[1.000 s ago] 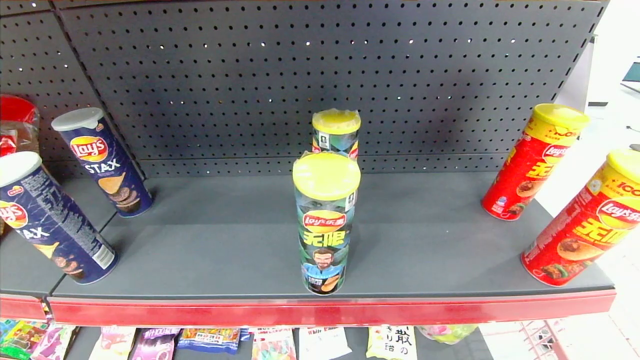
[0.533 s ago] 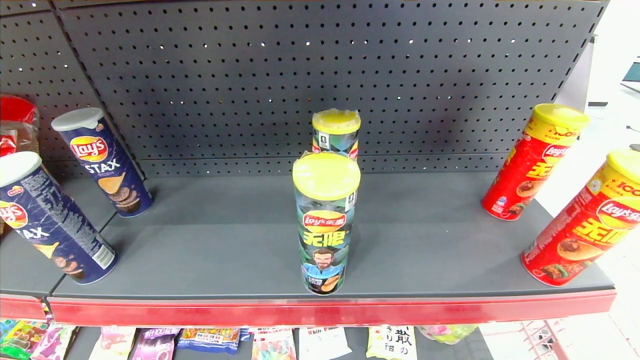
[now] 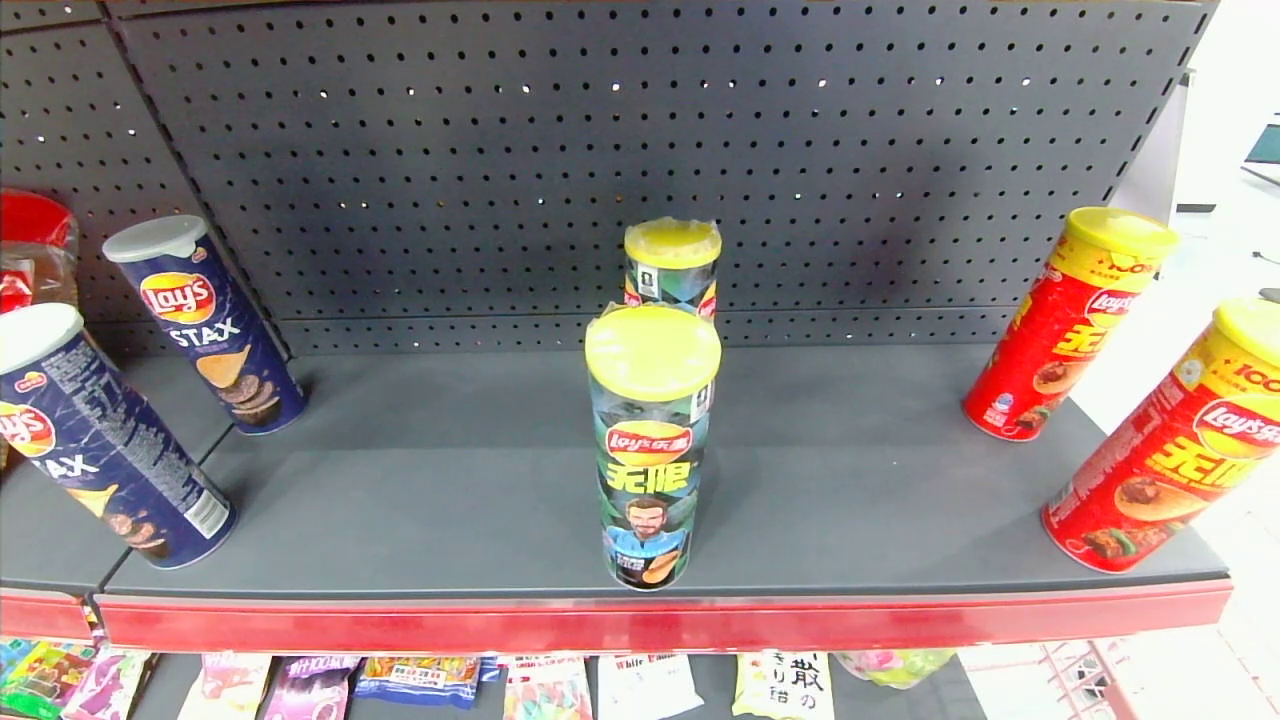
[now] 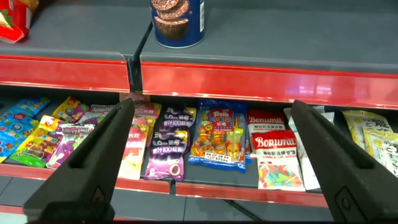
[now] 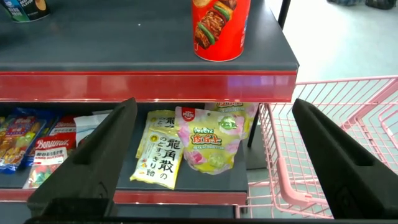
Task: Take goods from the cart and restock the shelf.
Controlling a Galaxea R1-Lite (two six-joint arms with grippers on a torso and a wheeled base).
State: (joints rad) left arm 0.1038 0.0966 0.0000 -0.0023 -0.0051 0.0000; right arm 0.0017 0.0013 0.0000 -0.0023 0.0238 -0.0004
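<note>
shelf | 2 blue cans | 2 green cans | 2 red cans

Even light, probably overhead; floor at right blown out, glare on red shelf lip, edge cans bowed outward.

grey shelf, red-canned crisps

On the shelf the front middle can sits near the front lip, with the rear middle can straight behind it by the pegboard. Far left there's the front left can with the back left can behind it, and far right it's the same deal with the front right can and the back right can. Snack bags lie on the level underneath, and the cart is down off the right end
</note>
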